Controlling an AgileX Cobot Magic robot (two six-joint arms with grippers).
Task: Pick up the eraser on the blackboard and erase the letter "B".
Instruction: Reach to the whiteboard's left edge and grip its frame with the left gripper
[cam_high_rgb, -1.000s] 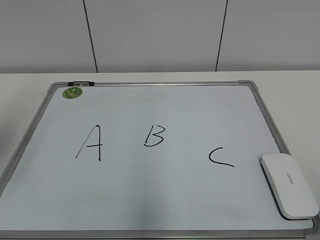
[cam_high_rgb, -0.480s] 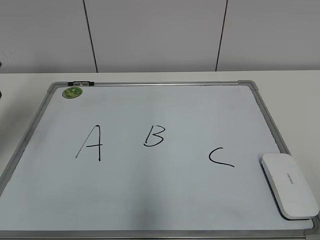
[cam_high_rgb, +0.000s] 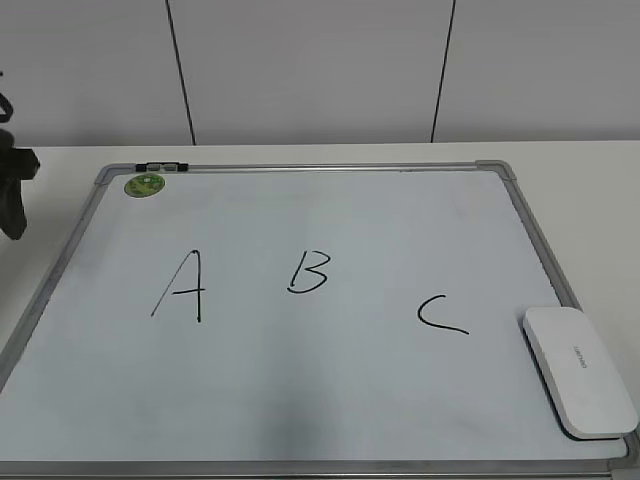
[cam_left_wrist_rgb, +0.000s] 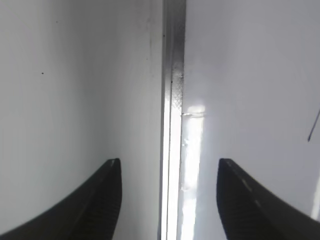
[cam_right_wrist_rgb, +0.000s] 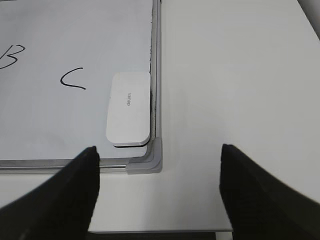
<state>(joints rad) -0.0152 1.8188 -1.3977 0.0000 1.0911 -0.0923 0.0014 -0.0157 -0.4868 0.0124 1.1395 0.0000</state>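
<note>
White plastic, the eraser (cam_right_wrist_rgb: 129, 108) lies flat in the board (cam_high_rgb: 320, 400) corner, ahead of the right tool (cam_right_wrist_rgb: 157, 185) and left of its centreline. Its long edge sits against the frame, so a grasp would span its short width. Right tool: wide, empty. "B" (cam_high_rgb: 309, 271) is intact, well beyond. Left tool (cam_left_wrist_rgb: 167, 195): wide, empty, straddling the opposite frame rail above the table (cam_right_wrist_rgb: 240, 75).

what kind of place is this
Probably a lab or office test bench: a blackboard with hand-drawn letters lies flat on a plain white table against bare wall panels.
</note>
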